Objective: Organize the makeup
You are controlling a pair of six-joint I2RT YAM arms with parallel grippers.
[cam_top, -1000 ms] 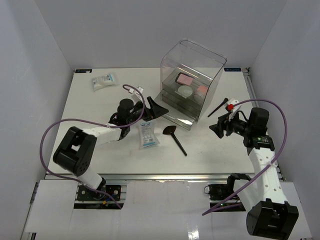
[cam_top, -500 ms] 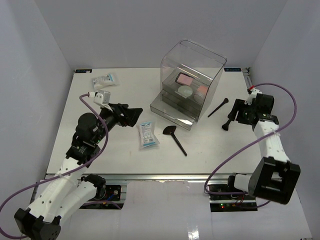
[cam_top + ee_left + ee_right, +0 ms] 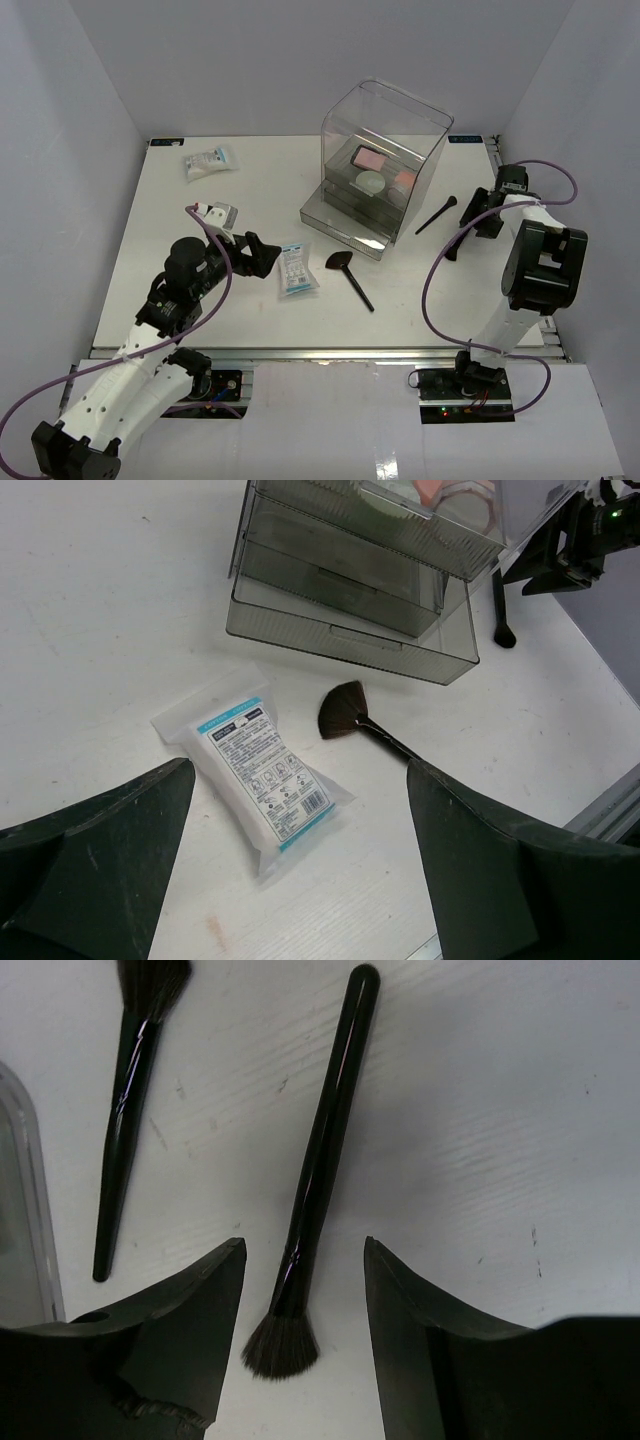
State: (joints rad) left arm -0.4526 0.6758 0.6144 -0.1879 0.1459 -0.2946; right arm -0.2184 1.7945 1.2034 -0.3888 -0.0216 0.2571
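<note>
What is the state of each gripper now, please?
Left gripper: open, holding nothing.
Right gripper: open, one jaw on each side of a black brush, not gripping it.

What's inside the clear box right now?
Inside the clear box, a pink palette, a pale round compact and a pinkish item lie above the grey drawers; the drawers' contents cannot be made out.

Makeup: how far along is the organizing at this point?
Done: pink palette and round compact sit in the clear box. In hand: right gripper, jaws open, straddles a slim brush on the table, not gripping. Remaining: second brush, fan brush, near packet, far packet; left gripper hangs open.
</note>
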